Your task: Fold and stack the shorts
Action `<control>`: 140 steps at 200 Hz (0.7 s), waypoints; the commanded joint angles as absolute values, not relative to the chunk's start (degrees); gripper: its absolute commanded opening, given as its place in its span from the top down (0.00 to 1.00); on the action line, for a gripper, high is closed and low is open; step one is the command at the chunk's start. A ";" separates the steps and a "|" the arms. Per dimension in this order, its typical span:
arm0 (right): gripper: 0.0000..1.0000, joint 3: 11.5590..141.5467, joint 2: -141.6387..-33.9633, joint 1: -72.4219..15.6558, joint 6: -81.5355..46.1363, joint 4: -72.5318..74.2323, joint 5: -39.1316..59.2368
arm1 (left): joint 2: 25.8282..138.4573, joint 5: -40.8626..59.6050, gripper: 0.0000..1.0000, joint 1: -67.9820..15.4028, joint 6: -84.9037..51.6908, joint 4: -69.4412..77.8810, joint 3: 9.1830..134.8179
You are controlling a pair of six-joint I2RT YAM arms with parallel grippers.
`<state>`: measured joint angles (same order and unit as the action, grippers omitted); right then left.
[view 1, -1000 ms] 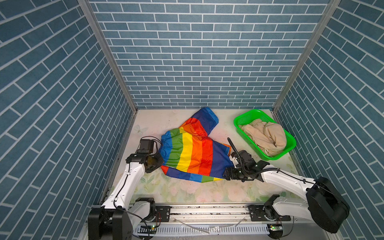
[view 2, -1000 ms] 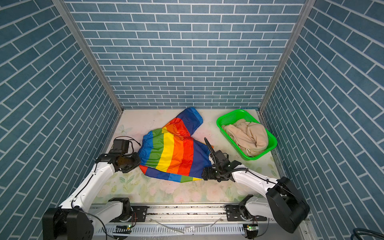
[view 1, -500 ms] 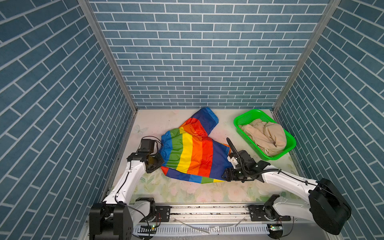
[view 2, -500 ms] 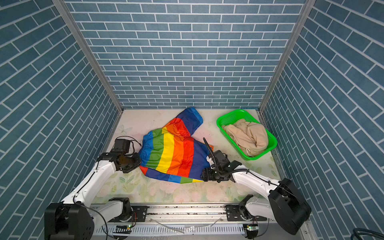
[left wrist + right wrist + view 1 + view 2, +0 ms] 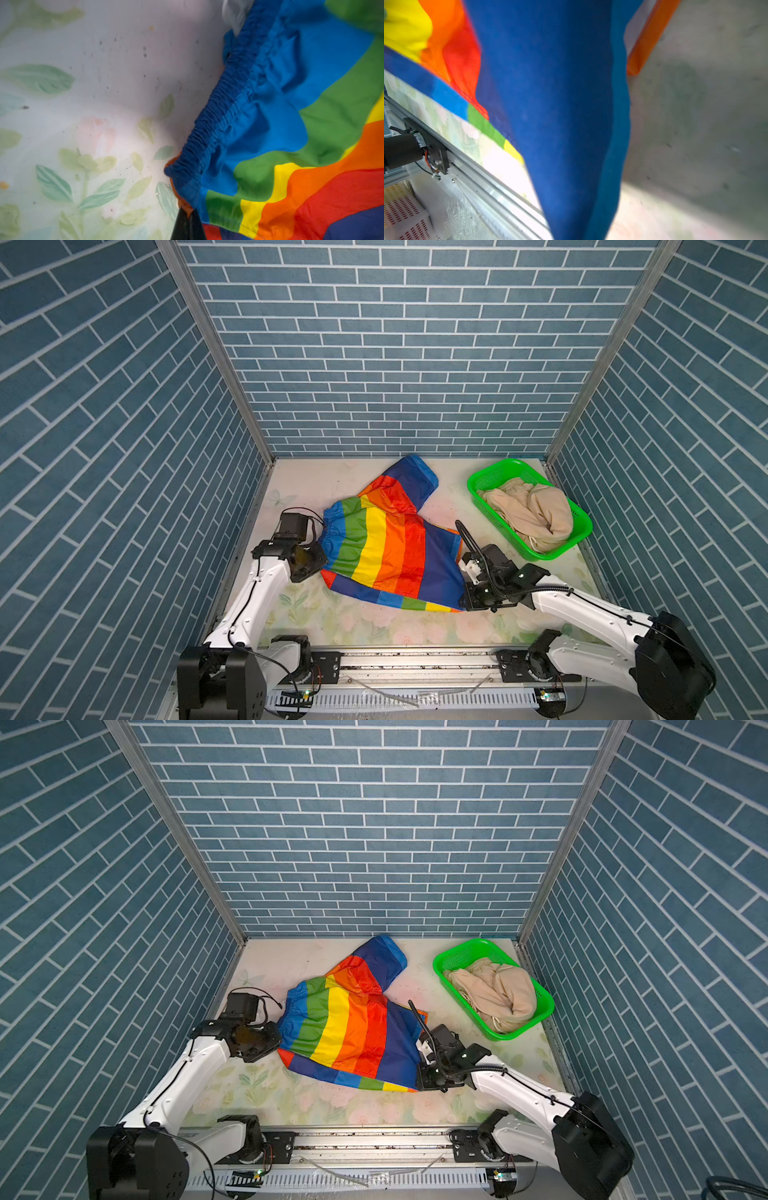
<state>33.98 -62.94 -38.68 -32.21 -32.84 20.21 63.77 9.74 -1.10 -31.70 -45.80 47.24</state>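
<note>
Rainbow-striped shorts (image 5: 386, 556) lie spread, first fold starting: left jaws pinch the waistband corner (image 5: 182, 182), right jaws the blue hem (image 5: 571, 166). Next likely needs both lifting together.

Twin high front views down over the whole table (image 5: 299, 489); both wrist views close on the rainbow shorts (image 5: 291, 124).

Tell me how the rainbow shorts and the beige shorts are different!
The rainbow shorts are striped in many colours; the beige shorts are plain. The rainbow shorts lie spread on the table; the beige shorts sit bunched in the green basket. Neither pair is folded yet.
</note>
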 commanded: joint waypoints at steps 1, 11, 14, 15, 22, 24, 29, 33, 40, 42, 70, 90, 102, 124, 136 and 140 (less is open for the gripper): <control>1.00 45.47 -60.02 -29.58 -25.59 -42.95 17.42 | 63.83 8.16 1.00 1.46 -28.37 -49.06 55.57; 1.00 51.43 -59.90 -23.42 -23.19 -44.67 18.22 | 64.31 9.42 1.00 2.82 -27.99 -49.54 59.99; 1.00 53.58 -60.05 -22.00 -22.37 -45.05 18.27 | 64.56 9.76 1.00 3.20 -27.93 -49.68 61.45; 1.00 54.17 -60.13 -21.46 -22.13 -45.16 18.28 | 64.63 9.93 1.00 3.27 -27.94 -49.71 61.88; 1.00 58.95 -60.81 -18.52 -20.65 -45.44 17.46 | 65.08 10.75 1.00 3.91 -27.78 -49.88 65.36; 1.00 60.31 -61.04 -17.75 -20.41 -45.39 17.13 | 65.23 10.88 1.00 4.05 -27.78 -49.91 66.31; 1.00 63.62 -61.83 -16.30 -20.16 -45.00 16.29 | 65.65 11.21 1.00 4.21 -28.04 -49.99 68.68; 1.00 66.15 -62.49 -15.20 -20.24 -44.44 15.89 | 65.95 11.47 1.00 4.30 -28.17 -49.93 70.57; 1.00 70.44 -64.02 -13.78 -20.73 -43.19 15.82 | 66.60 12.47 1.00 4.31 -28.76 -49.51 74.02; 1.00 71.55 -64.41 -13.38 -21.09 -42.86 15.78 | 66.79 12.94 1.00 4.31 -28.94 -49.31 74.95; 1.00 81.81 -68.48 -10.94 -28.58 -33.67 13.89 | 70.11 20.06 1.00 4.31 -32.43 -46.30 87.47; 1.00 84.76 -70.08 -7.71 -35.90 -27.58 14.11 | 71.73 20.67 1.00 4.31 -32.71 -47.52 95.94; 1.00 87.43 -71.52 -5.16 -38.42 -25.85 16.99 | 72.23 20.48 1.00 4.31 -32.17 -48.47 100.02; 1.00 92.66 -74.59 -3.89 -39.46 -25.70 19.97 | 72.85 22.03 1.00 4.30 -31.25 -49.19 104.00; 1.00 98.02 -78.73 -3.92 -39.41 -30.07 25.87 | 73.49 24.99 1.00 4.31 -31.38 -48.68 103.70; 1.00 99.44 -79.73 -3.95 -39.54 -32.48 24.84 | 73.91 25.25 1.00 4.31 -31.31 -49.04 103.76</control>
